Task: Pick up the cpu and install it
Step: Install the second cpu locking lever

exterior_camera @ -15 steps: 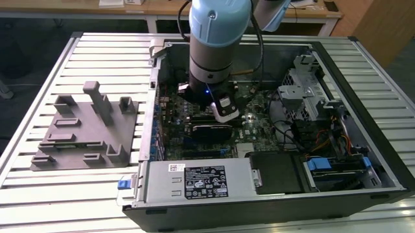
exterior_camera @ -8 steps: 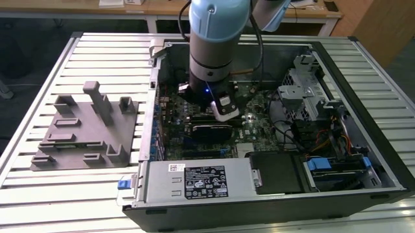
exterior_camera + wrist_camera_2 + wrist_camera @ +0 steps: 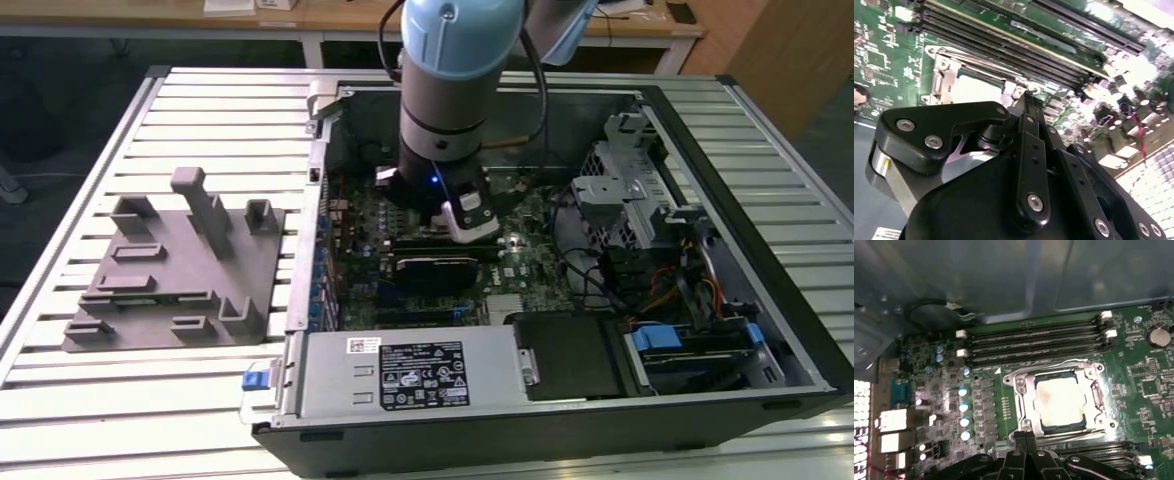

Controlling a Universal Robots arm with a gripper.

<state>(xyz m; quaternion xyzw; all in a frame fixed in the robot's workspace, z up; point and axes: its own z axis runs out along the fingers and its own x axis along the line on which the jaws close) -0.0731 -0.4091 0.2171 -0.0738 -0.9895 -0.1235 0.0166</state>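
Just ahead of your gripper [image 3: 1026, 436], the cpu [image 3: 1060, 402] already lies flat inside the socket frame [image 3: 1024, 385] on the motherboard [image 3: 1149, 385]. The fingertips are pressed together and hold nothing. Keep the gripper above the chip, clear of the memory slots [image 3: 1034, 342].

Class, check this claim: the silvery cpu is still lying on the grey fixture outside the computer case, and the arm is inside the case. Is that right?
Not quite. In the first wrist view the cpu sits in the motherboard socket, not on the grey fixture. The arm is indeed inside the case.
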